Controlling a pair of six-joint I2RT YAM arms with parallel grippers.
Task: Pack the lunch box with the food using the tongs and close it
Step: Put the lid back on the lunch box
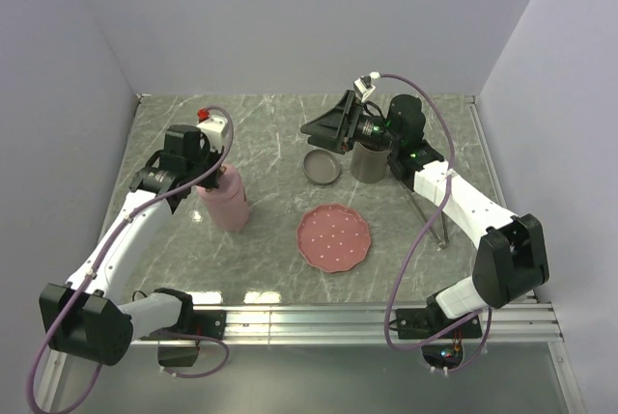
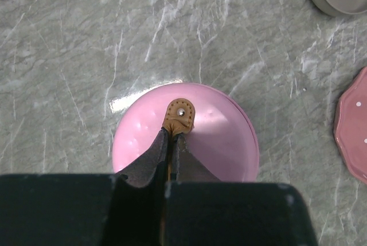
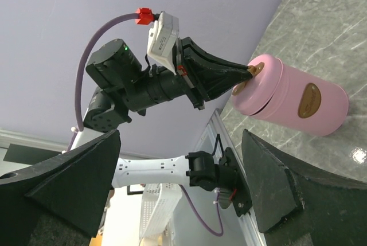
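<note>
The lunch box (image 1: 225,200), a pink round canister, stands upright on the left part of the tabletop (image 1: 270,134), with its lid on top. In the middle of the lid there is a small tan leather tab (image 2: 179,115). My left hand (image 2: 172,138) comes from above and is pinched fully together on this tab; it holds nothing else.

I see no food anywhere. The pink plate (image 1: 334,237) beside the box is bare, so I judge that the packing is finished and closing is the step in hand. To do it well, I should hold the lid level and centred over the body and press or turn it without tilting the canister. I should release the tab only when the lid sits flat all around. Whether it is seated now, I cannot tell.

The tongs (image 1: 430,216) lie on the right side near the right arm, and no hand touches them. My right hand (image 1: 326,117) is spread wide and empty, above a grey cup (image 1: 368,163) and a shallow grey dish (image 1: 321,166).
</note>
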